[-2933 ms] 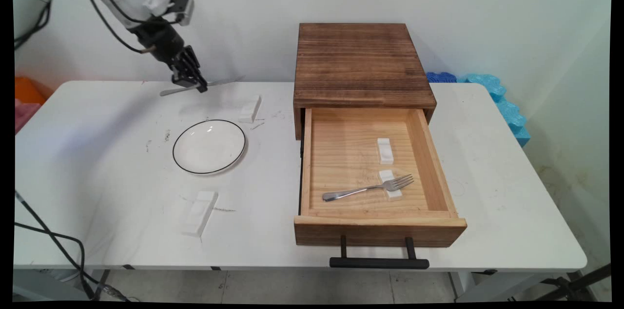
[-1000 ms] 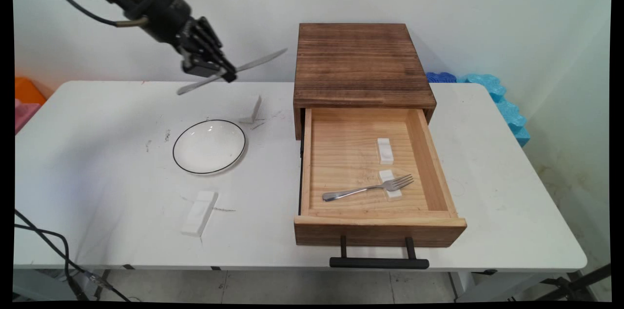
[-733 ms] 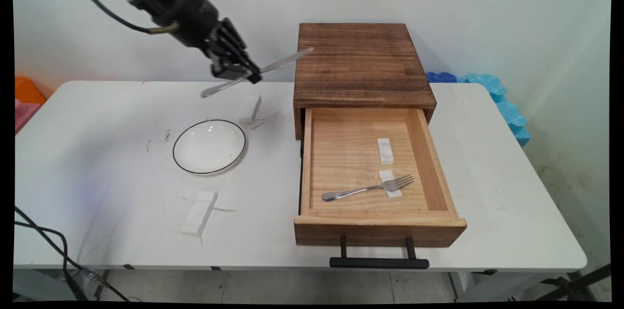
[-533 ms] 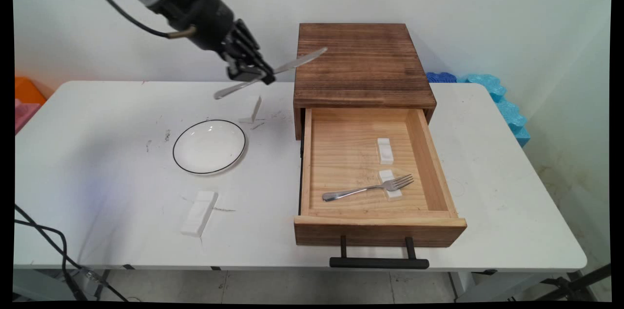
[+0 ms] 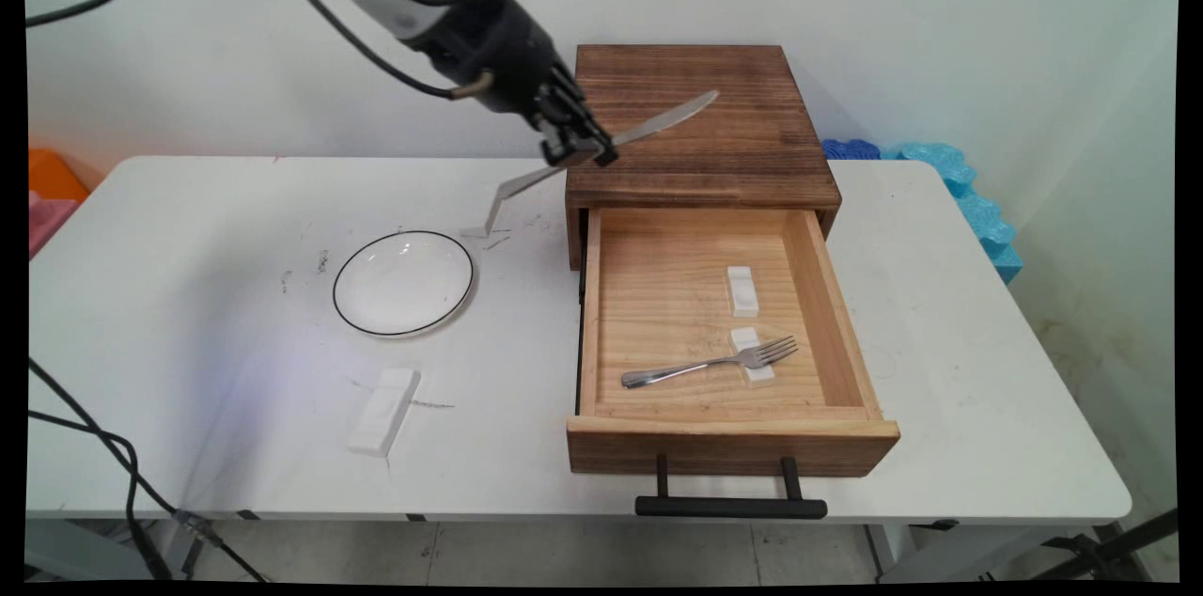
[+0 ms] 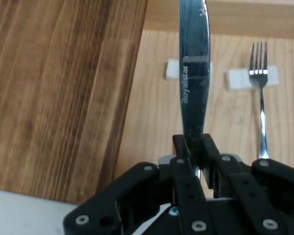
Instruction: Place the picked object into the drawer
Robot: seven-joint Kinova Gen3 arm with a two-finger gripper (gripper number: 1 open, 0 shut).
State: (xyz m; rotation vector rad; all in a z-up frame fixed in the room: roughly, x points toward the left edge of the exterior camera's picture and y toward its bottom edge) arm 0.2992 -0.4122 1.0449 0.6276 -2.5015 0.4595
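Note:
My black gripper (image 5: pixel 580 151) is shut on a steel table knife (image 5: pixel 658 120), gripped near its middle, and hangs in the air over the front left corner of the dark wooden cabinet (image 5: pixel 700 121). The blade points right and up; the handle slants down to the left over the table. In the hand view the knife (image 6: pixel 193 73) runs straight up from my gripper (image 6: pixel 195 147), over the open drawer (image 6: pixel 230 122). In the open light-wood drawer (image 5: pixel 611 314) a fork (image 5: pixel 711 363) rests with its tines on a white rest (image 5: pixel 757 374); a second white rest (image 5: pixel 742 290) lies empty behind it.
A white plate (image 5: pixel 403 283) with a dark rim sits left of the drawer. One white rest (image 5: pixel 382 410) lies near the table's front, another (image 5: pixel 484 215) behind the plate. The drawer's black handle (image 5: pixel 731 507) overhangs the table's front edge. Blue foam (image 5: pixel 959 187) lies at the back right.
My gripper has carried the knife up off the table's back left and rightward, from beside the plate's far side to over the cabinet's front left corner. Nothing else has moved.

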